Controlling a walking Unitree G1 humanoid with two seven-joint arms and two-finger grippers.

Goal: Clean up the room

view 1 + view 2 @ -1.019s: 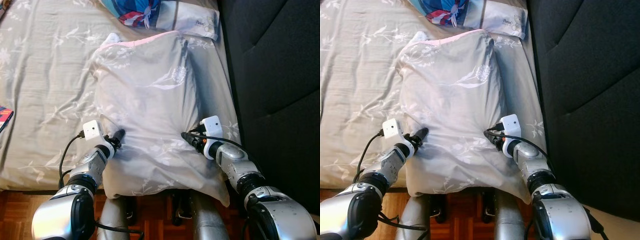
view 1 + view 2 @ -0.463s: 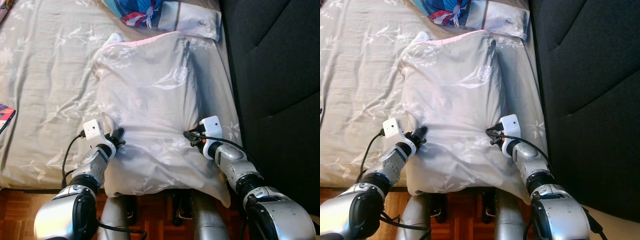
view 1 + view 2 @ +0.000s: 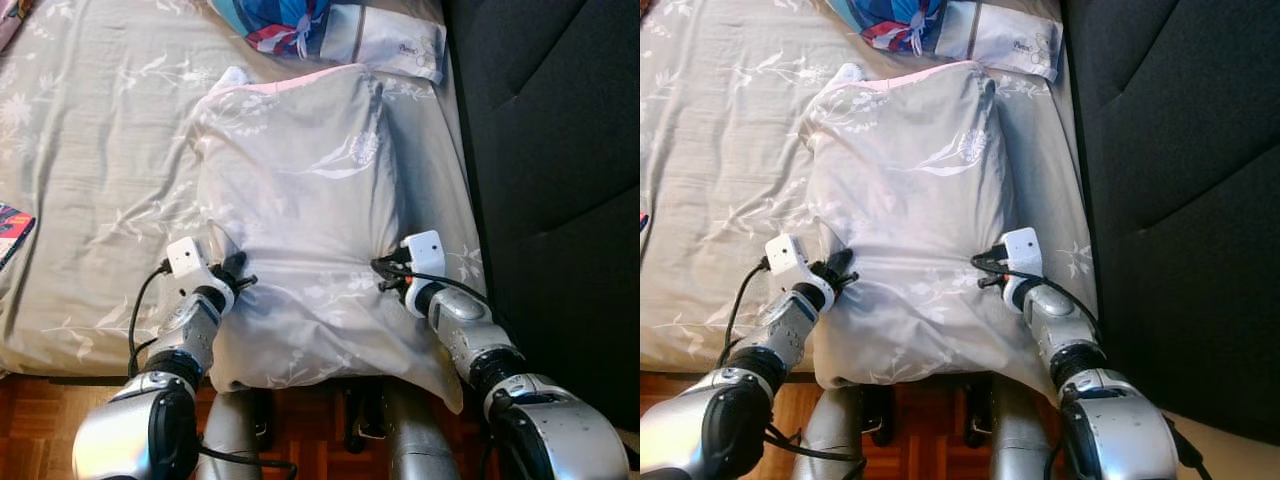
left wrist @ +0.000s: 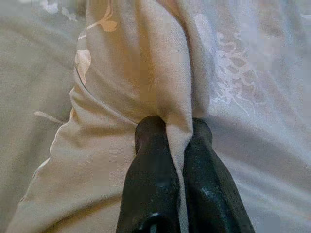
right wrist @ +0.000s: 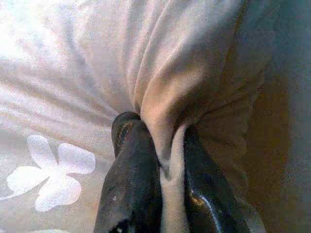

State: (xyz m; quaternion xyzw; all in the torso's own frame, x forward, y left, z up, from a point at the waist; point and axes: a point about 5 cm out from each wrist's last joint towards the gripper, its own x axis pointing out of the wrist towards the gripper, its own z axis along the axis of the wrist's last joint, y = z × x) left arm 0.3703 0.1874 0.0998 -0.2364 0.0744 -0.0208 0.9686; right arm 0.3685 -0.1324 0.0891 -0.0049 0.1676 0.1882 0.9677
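You're in a bedroom, in a home. The bed (image 3: 90, 170) takes up most of the left and middle of the scene, with a grey-beige floral sheet (image 3: 100, 120) over it. A large pillow (image 3: 300, 200) in matching fabric lies on it, near the right edge. A dark padded headboard (image 3: 560, 150) runs along the right side. At the far end there's a blue and red bundle of cloth (image 3: 275, 20) beside a pale pouch (image 3: 390, 40). Reddish parquet floor (image 3: 40, 430) shows at the near edge, below the mattress. A colourful book (image 3: 12, 228) lies at the left edge.
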